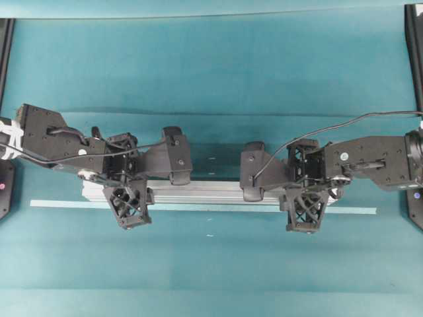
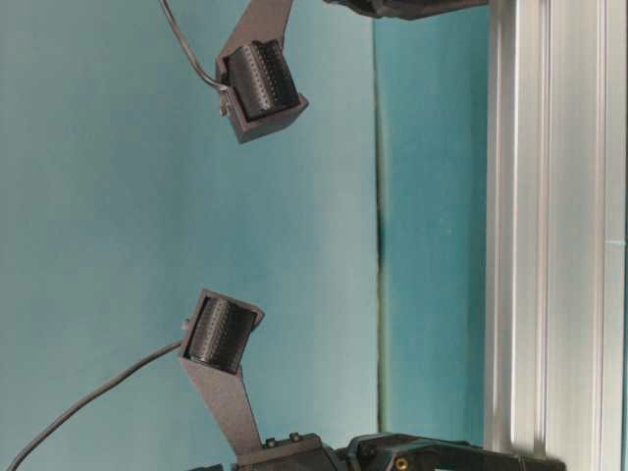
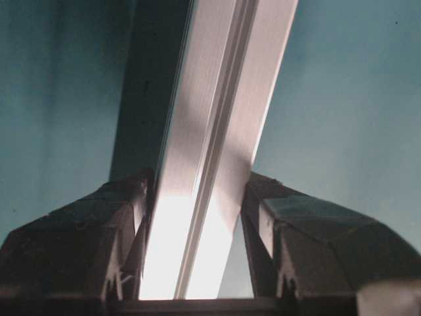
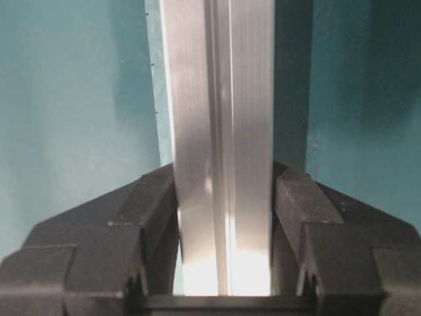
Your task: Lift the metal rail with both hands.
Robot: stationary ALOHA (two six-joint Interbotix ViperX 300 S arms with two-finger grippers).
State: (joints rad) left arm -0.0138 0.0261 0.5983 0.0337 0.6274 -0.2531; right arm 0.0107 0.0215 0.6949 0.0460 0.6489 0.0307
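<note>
The metal rail lies lengthwise across the middle of the teal table, and both grippers hold it. In the overhead view the left gripper clamps the rail near its left end, and the right gripper clamps it near its right end. One lattice finger of the left gripper stands out on the near side of the rail, and the rail passes under the body of each gripper.

In the left wrist view the rail runs between the two black fingers and goes away from the camera with a tilt to the right. Both fingers press on its sides. In the right wrist view the rail goes straight up between the fingers, and both touch its sides, so the right gripper is also closed on it.

A thin pale tape strip lies on the table just beside the rail, on its near side, parallel to it. In the table-level view the rail appears very near the camera, with its grooves clear, above the teal surface.
</note>
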